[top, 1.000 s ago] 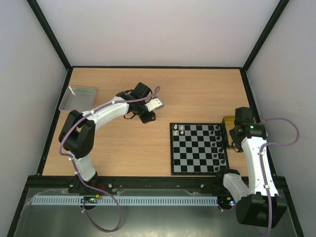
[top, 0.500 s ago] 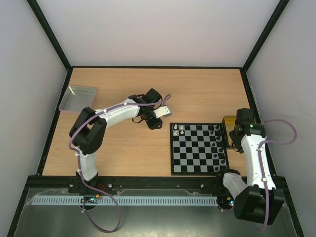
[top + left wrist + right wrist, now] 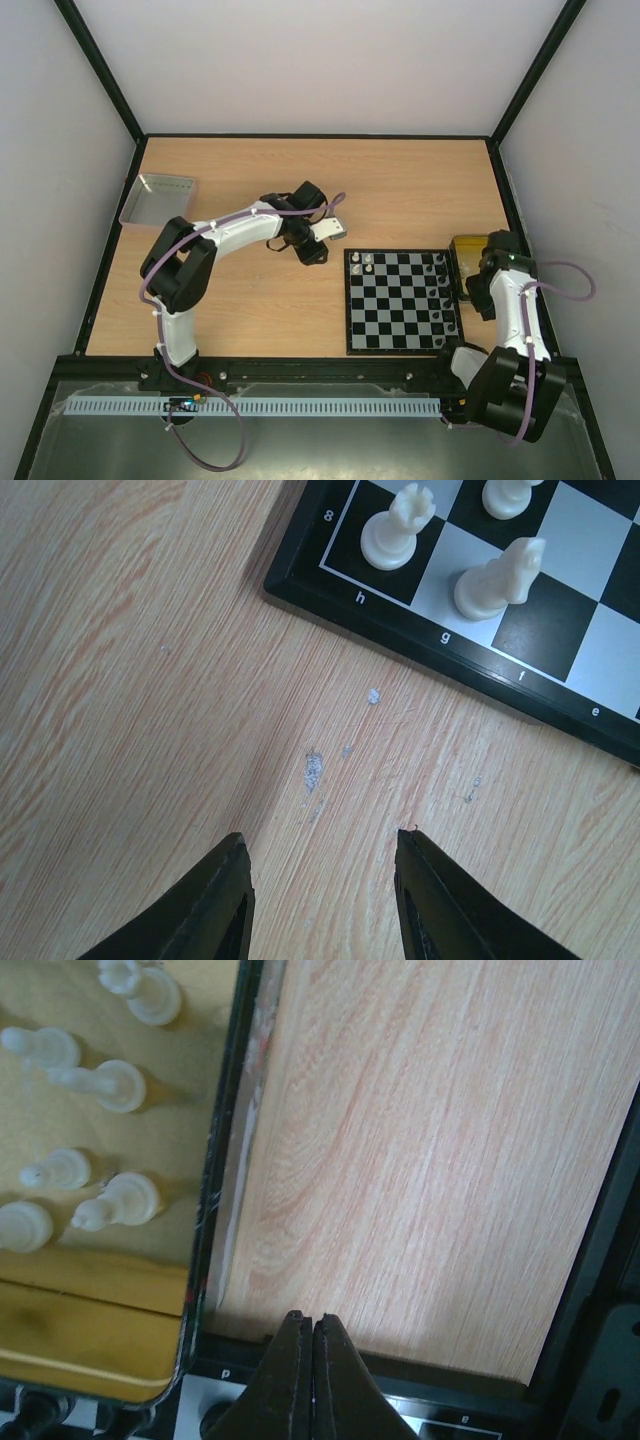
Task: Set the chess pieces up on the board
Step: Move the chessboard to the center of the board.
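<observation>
Top view: board (image 3: 404,335) lies near-right on table (image 3: 250,300), its right edge just beside yellow tray (image 3: 464,247). Chess pieces (image 3: 365,263): a few white ones at board's far-left corner, black ones down the right edge, too small to ID. Left gripper (image 3: 337,230) sits just off that far-left corner, on the far-left side, not touching the board. Left arm (image 3: 230,228) rises from near-left base, elbow bent, forearm running right. Right arm (image 3: 520,310) is folded close to its base, wrist over the yellow tray's right edge; its tip is hidden under the wrist. Grey tray (image 3: 158,197) is far-left, well apart. Jaw opening can't be read from here.

Left wrist: left gripper is part open w/ nothing btwn the fingers (image 3: 225,905), only bare wood below. Board corner is ahead of the tips, apart. White rook (image 3: 398,528) stands on the corner square, white knight (image 3: 495,578) on the next square; a third white pc is cut off at the frame top.

Right wrist: right gripper (image 3: 310,1355) is pressed fully together, holding nothing, tips over the board's lettered border. Tray holds several pale pcs, blurred. Dark shapes at the frame's bottom corner are unclear.
</observation>
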Tool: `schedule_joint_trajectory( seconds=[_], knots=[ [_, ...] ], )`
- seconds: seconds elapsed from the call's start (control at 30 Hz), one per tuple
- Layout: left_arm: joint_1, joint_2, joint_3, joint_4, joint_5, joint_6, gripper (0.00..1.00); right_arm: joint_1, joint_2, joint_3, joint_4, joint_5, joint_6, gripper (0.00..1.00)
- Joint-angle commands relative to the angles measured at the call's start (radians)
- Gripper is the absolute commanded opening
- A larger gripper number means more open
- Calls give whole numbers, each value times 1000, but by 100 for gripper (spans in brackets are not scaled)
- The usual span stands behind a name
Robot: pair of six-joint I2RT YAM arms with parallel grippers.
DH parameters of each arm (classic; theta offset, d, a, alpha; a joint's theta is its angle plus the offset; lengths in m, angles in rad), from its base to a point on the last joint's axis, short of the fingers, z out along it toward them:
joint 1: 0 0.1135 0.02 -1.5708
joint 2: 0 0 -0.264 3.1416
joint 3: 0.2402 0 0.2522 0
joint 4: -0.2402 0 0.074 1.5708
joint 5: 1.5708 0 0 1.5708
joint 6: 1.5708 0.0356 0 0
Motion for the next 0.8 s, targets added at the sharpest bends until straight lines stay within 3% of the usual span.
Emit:
schedule_joint_trajectory(
  seconds=[0.0, 0.77],
  knots=[
    [-5, -10, -8, -12, 20, 7, 42, -46, 25, -29, 43, -4, -40, 2],
    [-4, 62, 86, -50, -33, -10, 40, -93, 137, -180, 256, -76, -65, 2]
  ],
)
